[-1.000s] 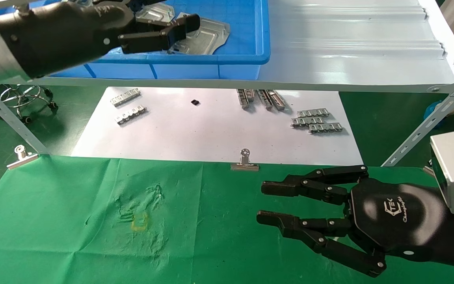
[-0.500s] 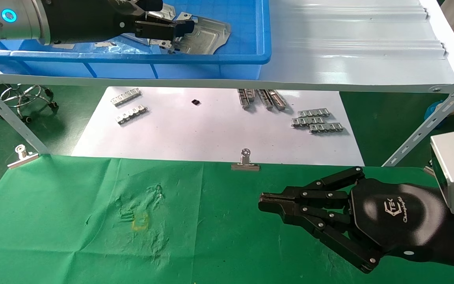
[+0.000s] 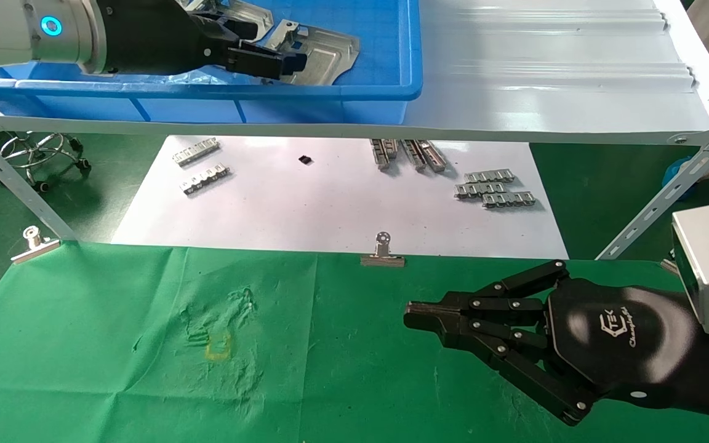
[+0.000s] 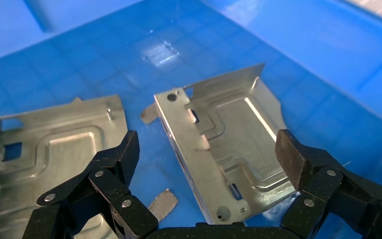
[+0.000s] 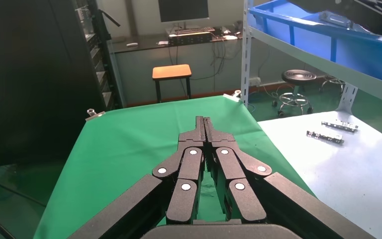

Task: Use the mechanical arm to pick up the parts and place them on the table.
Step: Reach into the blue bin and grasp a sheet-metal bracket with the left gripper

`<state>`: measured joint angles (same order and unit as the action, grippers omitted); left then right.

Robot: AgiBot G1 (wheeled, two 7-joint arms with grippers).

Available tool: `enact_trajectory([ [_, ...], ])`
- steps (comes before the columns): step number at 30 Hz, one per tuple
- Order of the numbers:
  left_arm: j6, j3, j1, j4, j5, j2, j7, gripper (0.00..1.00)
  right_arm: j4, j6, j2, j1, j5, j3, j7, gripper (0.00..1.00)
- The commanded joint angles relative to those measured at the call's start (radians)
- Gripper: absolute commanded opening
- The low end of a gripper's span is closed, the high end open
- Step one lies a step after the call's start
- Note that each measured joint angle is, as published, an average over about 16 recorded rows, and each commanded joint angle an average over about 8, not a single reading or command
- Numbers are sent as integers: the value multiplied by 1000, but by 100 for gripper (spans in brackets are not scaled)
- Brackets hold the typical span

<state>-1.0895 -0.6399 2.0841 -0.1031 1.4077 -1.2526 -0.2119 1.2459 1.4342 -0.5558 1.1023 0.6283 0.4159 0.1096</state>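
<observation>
Our black linked-finger left gripper [image 4: 206, 154] hangs spread wide over a flat silver stamped plate [image 4: 229, 149] in the blue plastic tray [image 3: 354, 92] at 11 o'clock; the right gripper [image 3: 413, 315] sits pinched closed, empty, over the green cloth table [image 3: 114, 344].

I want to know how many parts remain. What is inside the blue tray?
Inside the blue tray lie at least two silver parts, one framed by the left gripper with open jaws. The arm covers the tray's left side, so more parts may be hidden.
</observation>
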Motion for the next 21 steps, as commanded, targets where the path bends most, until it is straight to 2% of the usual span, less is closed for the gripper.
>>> enact_trajectory([
  [1, 10, -3, 6, 17, 5, -9, 5, 0, 0, 0, 0, 0, 0, 0, 0, 0],
  [21, 24, -12, 20, 76, 19, -32, 52, 0, 0, 0, 0, 0, 0, 0, 0, 0],
])
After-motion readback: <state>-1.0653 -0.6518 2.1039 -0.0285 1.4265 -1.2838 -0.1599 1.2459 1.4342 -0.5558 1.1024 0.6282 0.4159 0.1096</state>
